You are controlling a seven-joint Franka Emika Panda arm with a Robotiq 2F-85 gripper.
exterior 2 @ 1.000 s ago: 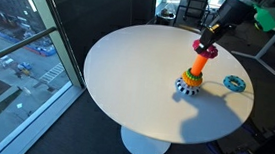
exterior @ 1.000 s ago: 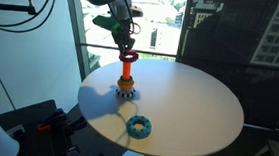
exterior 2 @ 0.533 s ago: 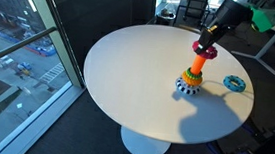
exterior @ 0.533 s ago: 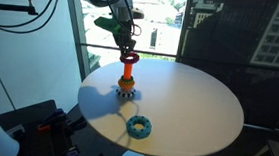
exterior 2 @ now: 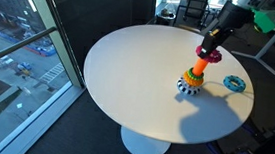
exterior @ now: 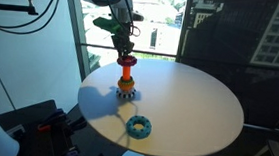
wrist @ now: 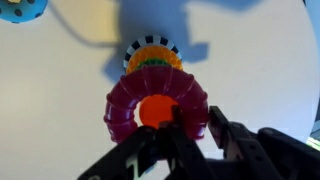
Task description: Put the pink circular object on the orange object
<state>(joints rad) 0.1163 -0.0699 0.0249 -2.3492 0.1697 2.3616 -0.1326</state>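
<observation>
Looking down your wrist view, the gripper has its dark fingers closed in on the near rim of the pink circular object \- so you've got the ring pinched by its edge, with one finger in the hole. The orange object shows right through the ring's centre hole, pretty well lined up, and the striped and coloured base rings peek out past the ring's far edge.

In both exterior views the ring sits up at the top of the peg, level or close to it, with the gripper directly above it. How far the peg tip is inside the hole, I can't tell at this size. The peg stands upright on its base on the white round table.

The blue scalloped ring lies flat on the table, well apart from the stacking toy \- you also catch it in the top corner of the wrist view
</observation>
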